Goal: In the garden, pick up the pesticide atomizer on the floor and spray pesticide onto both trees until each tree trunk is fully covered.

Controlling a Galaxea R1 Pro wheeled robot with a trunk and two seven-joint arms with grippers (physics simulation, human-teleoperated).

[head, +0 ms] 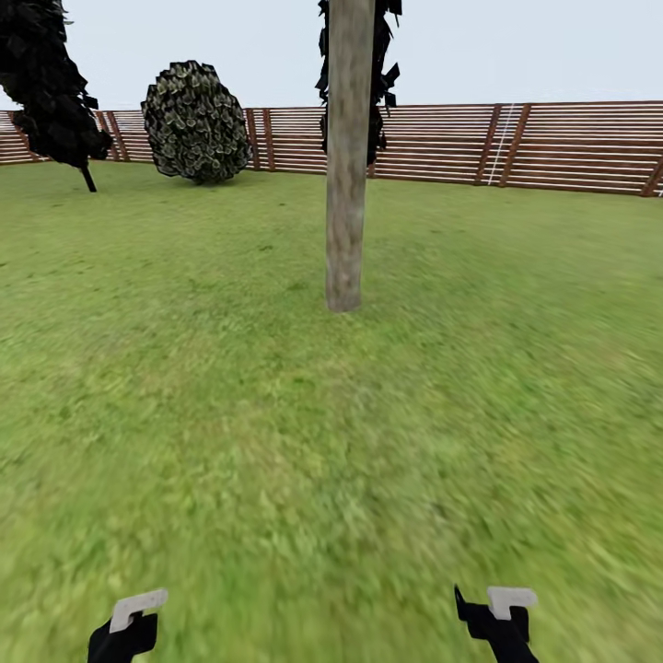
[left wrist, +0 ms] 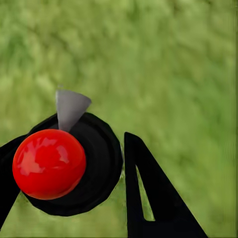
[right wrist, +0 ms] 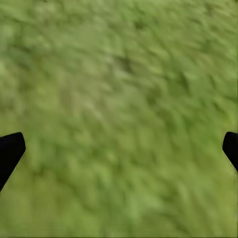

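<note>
A: Start with our left claw (left wrist: 64, 193). What do we see there?

B: In the left wrist view our dark fingers (left wrist: 153, 198) stand on either side of the sprayer (left wrist: 64, 158): a black round body with a shiny red ball on top and a grey cone nozzle (left wrist: 70, 108) poking out past it. We are clamped on it; one finger presses its side, the other is half hidden at the picture's edge.

A: And our right claw (right wrist: 119, 148)?

B: Spread wide. In the right wrist view we see only the two black fingertips (right wrist: 10, 151), one at each edge of the picture, with blurred grass (right wrist: 119, 99) between them. It carries nothing.

A: From the head camera?

B: Both our wrists sit low at the bottom edge, the left (head: 127, 626) and the right (head: 497, 622), each black with a pale block on top, well apart over the lawn (head: 276, 442).

A: Where is the tree?

B: Straight ahead, one trunk (head: 347, 157) rises upright from the grass, pale grey-brown and mottled, well away from both claws. We cannot make out any white specks on it. Behind it runs the brown slatted fence (head: 552, 147), with a round bush (head: 195, 122) and a dark leaning tree (head: 51, 87) off to the left.
</note>
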